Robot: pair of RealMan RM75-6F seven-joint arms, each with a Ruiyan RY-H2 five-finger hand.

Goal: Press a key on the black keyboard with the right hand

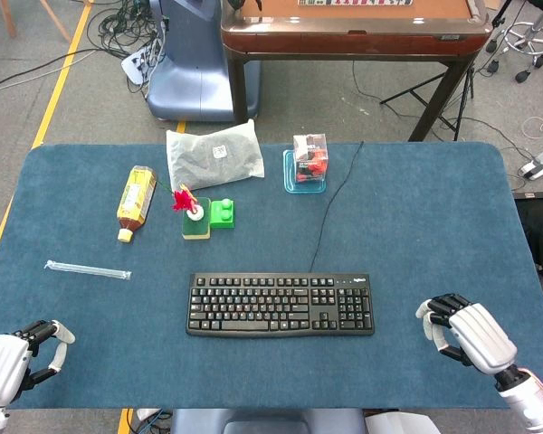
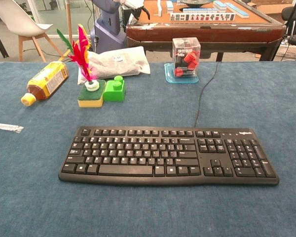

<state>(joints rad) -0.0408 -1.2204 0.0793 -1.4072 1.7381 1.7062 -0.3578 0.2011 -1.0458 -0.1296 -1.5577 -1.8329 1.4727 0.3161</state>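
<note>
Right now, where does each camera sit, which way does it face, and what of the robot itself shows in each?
Head view: high above the near table edge, looking steeply down on the keyboard; left hand and right hand show at the bottom corners, holding nothing.
Chest view: low at the near edge, facing forward across the table; none of the robot shows.
Shared: keyboard, bottle, feather shuttlecock, green block.

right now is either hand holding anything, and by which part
Nothing is held. The left hand and the right hand both rest at the near corners of the table, fingers curled in on nothing, well apart from the keyboard.
</note>
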